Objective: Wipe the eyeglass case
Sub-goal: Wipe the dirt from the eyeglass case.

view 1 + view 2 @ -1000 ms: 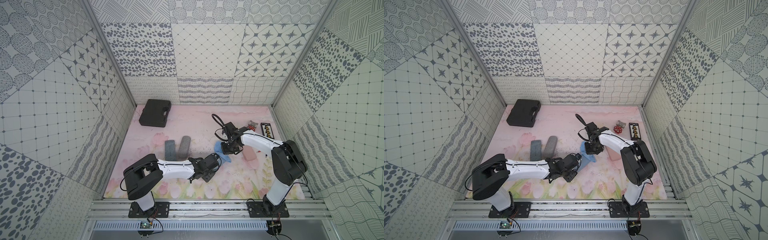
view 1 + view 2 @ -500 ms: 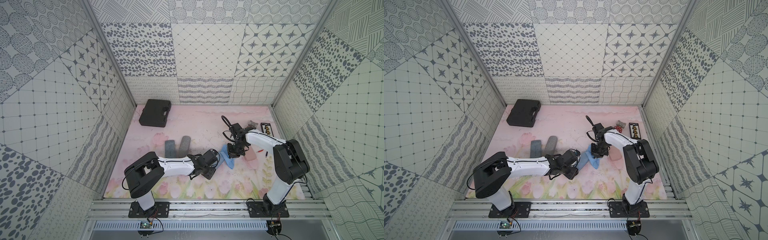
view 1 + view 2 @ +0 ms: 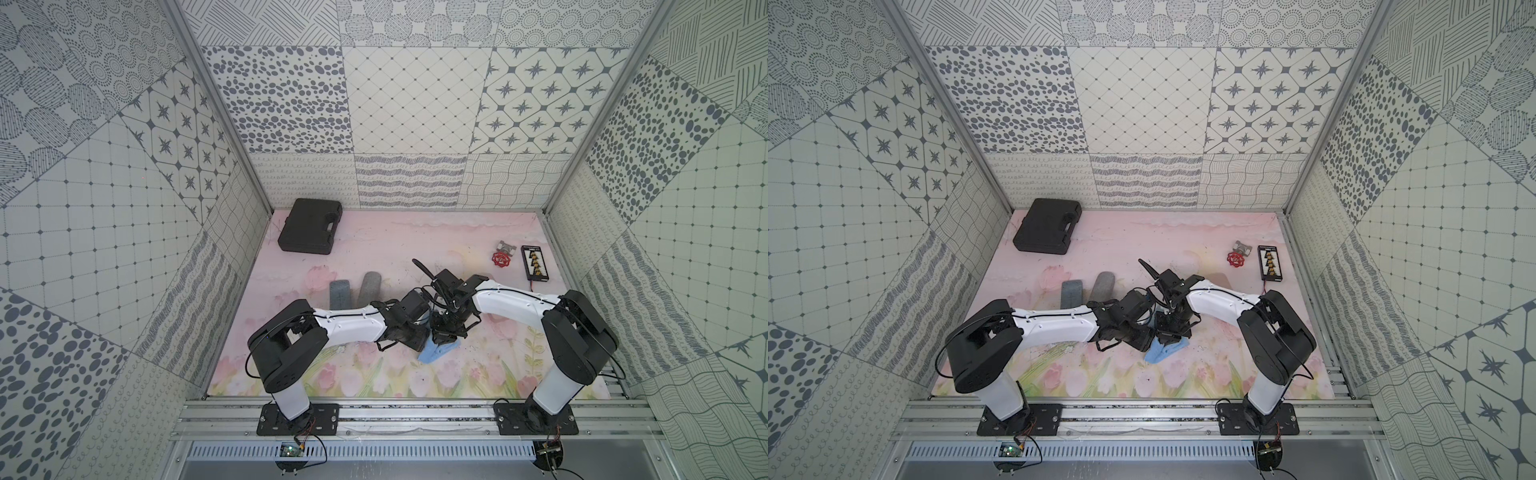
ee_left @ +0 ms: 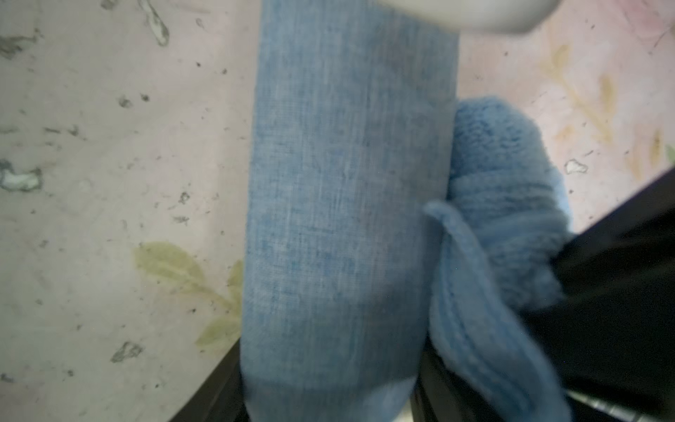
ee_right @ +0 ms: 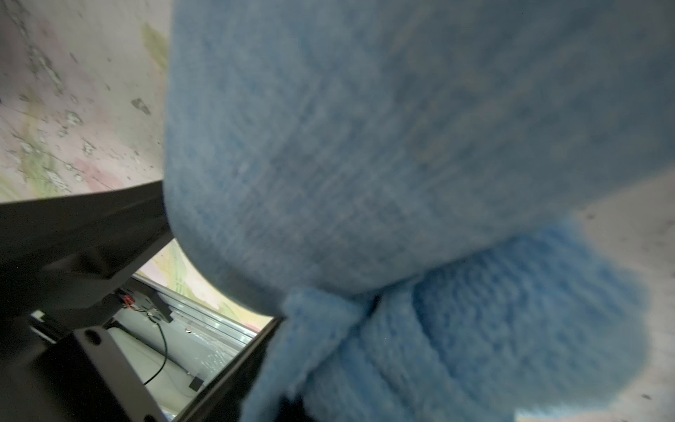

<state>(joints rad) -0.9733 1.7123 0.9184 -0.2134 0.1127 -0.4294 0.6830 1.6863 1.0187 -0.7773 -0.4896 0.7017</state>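
**Cloth on Case: Wiping Under Way**

The left gripper [image 3: 420, 337] is clamping widely on one end of the blue eyeglass case [image 4: 347, 219]. It is holding the case at the front middle of the flowered mat [image 3: 374, 249], where the two arms meet; whether the case is touching the mat I cannot tell. The right gripper [image 3: 445, 338] is pinching a bunched blue cloth [image 4: 507, 204] tight and pressing it against the case's long side. By my reading, the wiping stroke itself is in hand. The next move is calling for the cloth to slide along the case's length under steady pressure. The left grip needs to resist that push so the case is not twisting loose.
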